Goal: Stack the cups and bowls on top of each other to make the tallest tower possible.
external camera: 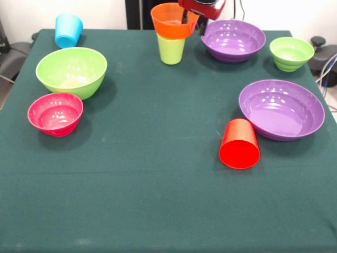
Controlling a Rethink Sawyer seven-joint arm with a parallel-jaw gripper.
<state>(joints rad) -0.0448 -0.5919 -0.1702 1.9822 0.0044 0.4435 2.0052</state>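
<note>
An orange bowl [171, 21] sits on top of an upright lime green cup [171, 50] at the table's far middle. My red gripper [194, 23] comes down from the top edge, with one finger inside the bowl's right rim and one outside it, shut on that rim. A sky blue cup [68, 30] lies at the far left. A red cup [239, 143] lies on its side right of centre, next to a purple bowl [281, 108]. A large lime green bowl [71, 71] and a pink bowl [55, 113] stand at the left. No orange cup shows.
A second purple bowl [233, 39] stands just right of the gripper, close to it. A small green bowl [291, 52] is at the far right. The green tablecloth [158, 190] covers the table; cables and dark gear lie past its right edge.
</note>
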